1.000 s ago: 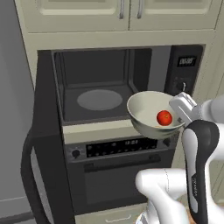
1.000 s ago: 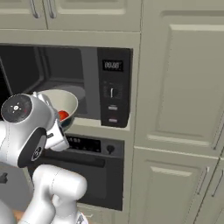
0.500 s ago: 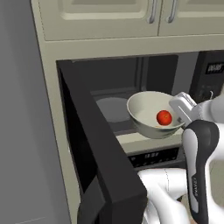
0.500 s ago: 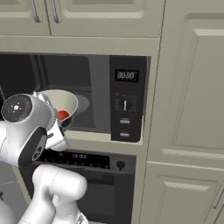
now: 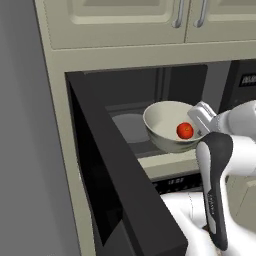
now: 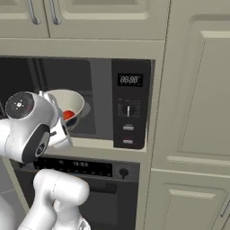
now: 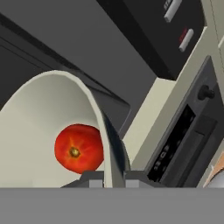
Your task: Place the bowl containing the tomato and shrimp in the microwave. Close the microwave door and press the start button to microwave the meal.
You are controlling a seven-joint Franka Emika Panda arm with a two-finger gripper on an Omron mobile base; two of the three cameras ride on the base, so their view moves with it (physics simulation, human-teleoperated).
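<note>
Bowl (image 5: pixel 167 121) with tomato (image 5: pixel 185 130) hangs at the open microwave (image 5: pixel 150 107) mouth, our gripper (image 7: pixel 108 177) pinching its rim, beige cabinets (image 6: pixel 193 90) around

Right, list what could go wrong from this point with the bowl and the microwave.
1. The gripper pinches only the rim of the pale glossy round bowl; the bowl may tilt or slip.
2. The small red tomato sits loose inside and could roll out if the bowl tips.
3. The wide black microwave door stands open beside the arm, at the black built-in microwave; the bowl could knock against the opening's edge while entering.
</note>
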